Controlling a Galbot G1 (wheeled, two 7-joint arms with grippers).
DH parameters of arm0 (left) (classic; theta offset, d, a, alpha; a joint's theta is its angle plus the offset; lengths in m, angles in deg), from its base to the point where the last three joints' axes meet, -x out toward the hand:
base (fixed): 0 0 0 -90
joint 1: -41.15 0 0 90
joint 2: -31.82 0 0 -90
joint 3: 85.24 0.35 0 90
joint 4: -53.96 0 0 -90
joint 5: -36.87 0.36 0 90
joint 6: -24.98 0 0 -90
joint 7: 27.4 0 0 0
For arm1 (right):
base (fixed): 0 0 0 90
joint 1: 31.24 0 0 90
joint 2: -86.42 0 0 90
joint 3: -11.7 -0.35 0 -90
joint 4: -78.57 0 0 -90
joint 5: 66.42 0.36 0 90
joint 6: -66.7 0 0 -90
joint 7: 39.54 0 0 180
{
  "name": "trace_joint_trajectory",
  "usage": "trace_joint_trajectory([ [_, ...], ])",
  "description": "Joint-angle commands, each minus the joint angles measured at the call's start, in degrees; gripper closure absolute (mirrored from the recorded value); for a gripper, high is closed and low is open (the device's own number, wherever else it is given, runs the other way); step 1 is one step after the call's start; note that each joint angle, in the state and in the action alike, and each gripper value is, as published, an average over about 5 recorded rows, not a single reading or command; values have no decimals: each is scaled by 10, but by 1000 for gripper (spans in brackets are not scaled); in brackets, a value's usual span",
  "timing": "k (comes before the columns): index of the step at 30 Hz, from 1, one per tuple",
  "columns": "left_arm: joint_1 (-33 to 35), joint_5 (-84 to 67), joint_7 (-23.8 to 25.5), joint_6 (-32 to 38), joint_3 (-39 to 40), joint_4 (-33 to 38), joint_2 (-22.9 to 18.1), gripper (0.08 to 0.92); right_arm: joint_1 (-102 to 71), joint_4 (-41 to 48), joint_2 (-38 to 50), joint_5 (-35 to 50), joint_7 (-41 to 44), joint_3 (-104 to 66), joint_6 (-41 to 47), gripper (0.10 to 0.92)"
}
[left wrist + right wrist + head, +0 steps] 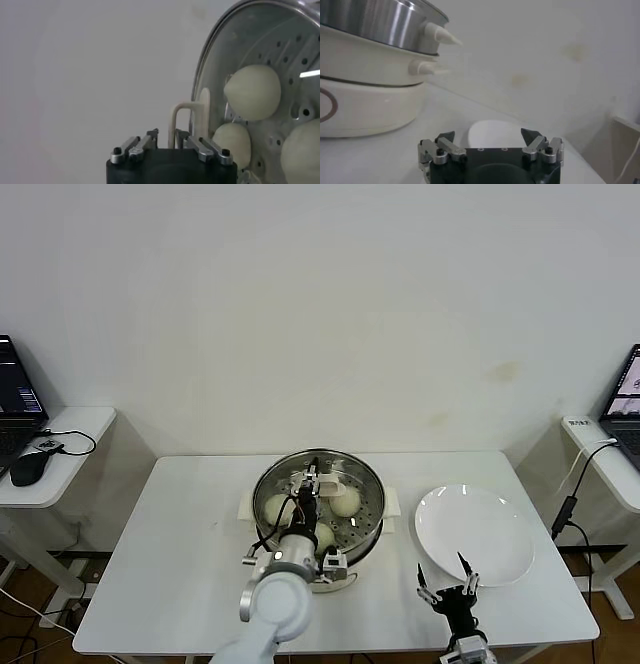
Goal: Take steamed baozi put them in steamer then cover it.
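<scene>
- at the table's middle (190, 514) stands the steamer (372, 529), a steel pot on a white base with side handles.
- over the pot sits the lid (215, 65), glass with a metal rim; its cream bar handle (181, 122) stands up near the pot's centre.
- through the glass, baozi (345, 502) show on the perforated tray; the head view shows three, one left, one right, one near, and the left arm hides part of the tray.
- the left gripper (316, 480) reaches over the pot from the near side, its fingers (200, 146) drawn close on either side of the handle; whether they actually press it i cannot tell.
- the right gripper (448, 588) sits low at the near right of the table, just near of the plate (500, 514), fingers (536, 140) spread apart and holding nothing.
- the white plate lies right of the steamer, apart from it.
- side desks stand far left and far right, each with a laptop (15, 409); a mouse (28, 469) lies on the left one.
</scene>
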Motion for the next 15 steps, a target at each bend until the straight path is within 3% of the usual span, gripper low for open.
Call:
trace_joint_trajectory([
  [1, 70, -21, -1, 2, -5, 124, 44, 486, -3, -2, -1, -3, 0, 1, 1, 202],
  [5, 133, -52, -13, 10, -22, 204, 71, 365, -8, -6, 1, -2, 0, 1, 1, 203],
  [9, 238, -133, -45, 16, -64, 275, 97, 253, -16, -14, 10, 6, 1, 0, 1, 203],
  [12, 323, -274, -105, 31, -131, 314, 121, 194, -22, -20, 21, 18, 5, -2, 1, 203],
  [15, 397, -522, -199, 93, -246, 315, 150, 179, -26, -28, 37, 43, 11, 0, 9, 203],
])
